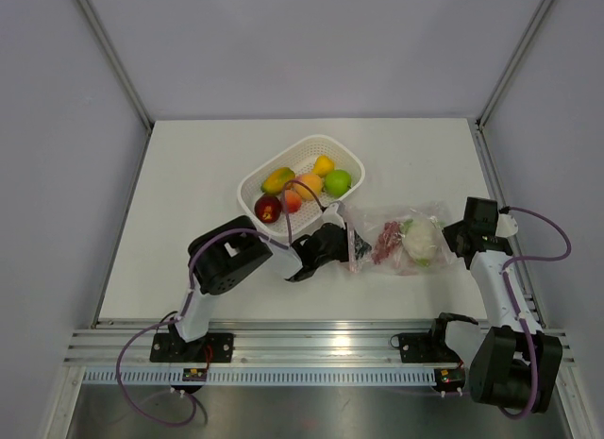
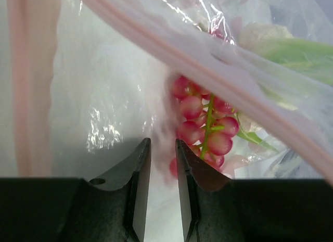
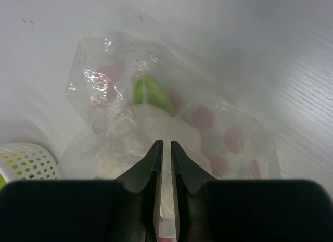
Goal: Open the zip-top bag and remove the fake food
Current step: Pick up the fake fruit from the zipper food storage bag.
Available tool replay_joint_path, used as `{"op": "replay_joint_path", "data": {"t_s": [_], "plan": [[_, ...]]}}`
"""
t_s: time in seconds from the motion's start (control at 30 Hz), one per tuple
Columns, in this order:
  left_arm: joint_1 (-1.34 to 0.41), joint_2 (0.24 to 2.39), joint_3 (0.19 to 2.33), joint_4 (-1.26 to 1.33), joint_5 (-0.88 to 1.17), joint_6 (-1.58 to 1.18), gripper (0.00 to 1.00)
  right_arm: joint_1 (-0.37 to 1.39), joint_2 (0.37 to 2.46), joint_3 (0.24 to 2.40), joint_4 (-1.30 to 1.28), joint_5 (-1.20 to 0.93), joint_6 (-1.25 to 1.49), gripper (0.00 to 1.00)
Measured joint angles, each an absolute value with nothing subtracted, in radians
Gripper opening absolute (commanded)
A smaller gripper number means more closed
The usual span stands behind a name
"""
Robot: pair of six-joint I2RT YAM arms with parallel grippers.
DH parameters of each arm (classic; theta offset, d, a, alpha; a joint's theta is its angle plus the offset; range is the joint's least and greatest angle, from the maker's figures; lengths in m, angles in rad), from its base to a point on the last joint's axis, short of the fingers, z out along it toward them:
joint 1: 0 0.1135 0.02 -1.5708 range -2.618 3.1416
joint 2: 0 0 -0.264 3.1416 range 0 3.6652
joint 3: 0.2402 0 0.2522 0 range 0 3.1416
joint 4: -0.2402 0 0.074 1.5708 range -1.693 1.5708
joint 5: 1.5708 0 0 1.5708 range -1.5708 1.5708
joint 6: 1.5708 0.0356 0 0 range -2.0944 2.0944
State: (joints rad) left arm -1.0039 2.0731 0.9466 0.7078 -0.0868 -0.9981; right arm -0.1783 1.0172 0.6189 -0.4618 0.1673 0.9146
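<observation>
From above, the clear crinkly plastic zip-top bag (image 1: 401, 243) lay on the white worktop (image 1: 189, 194) between the arms, just right of the white perforated plastic basket (image 1: 357, 163) of loose fruit. The left hand (image 1: 342, 239) sat at the bag's zip edge and the right hand (image 1: 455, 236) at its far end. The fake food inside was a dark red grape cluster (image 1: 386, 241) and a pale leafy piece (image 1: 422, 239).

Only the left wrist view showed the pinkish zip strip (image 2: 208, 70) in two diverging lines, so the mouth seemed parted. The grapes lay just beyond the narrowly gapped jaws. Whether film was pinched could not be told. The step looked like emptying the bag, which next called for a clean grip on the grapes, not the film.

The right wrist view showed that hand nearly closed, hovering above the bag without holding it.
</observation>
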Motion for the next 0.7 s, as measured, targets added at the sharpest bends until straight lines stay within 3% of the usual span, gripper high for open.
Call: {"op": "replay_joint_path", "data": {"t_s": [0.1,0.13,0.23,0.7], "plan": [[-1.004,2.049,0.916,0.706,-0.091,-0.994,0.27,-0.179,1.017,0.619,-0.462,0.168,0.916,0.18],[-1.004,2.04,0.902,0.708,-0.092,-0.992,0.42,-0.179,1.017,0.619,-0.462,0.167,0.916,0.18],[-1.004,2.018,0.888,0.728,-0.09,-0.979,0.62,-0.18,1.017,0.619,-0.462,0.167,0.916,0.18],[-1.029,2.064,1.041,0.633,-0.052,-0.915,0.66,-0.184,1.011,0.613,-0.46,0.163,0.915,0.17]]}}
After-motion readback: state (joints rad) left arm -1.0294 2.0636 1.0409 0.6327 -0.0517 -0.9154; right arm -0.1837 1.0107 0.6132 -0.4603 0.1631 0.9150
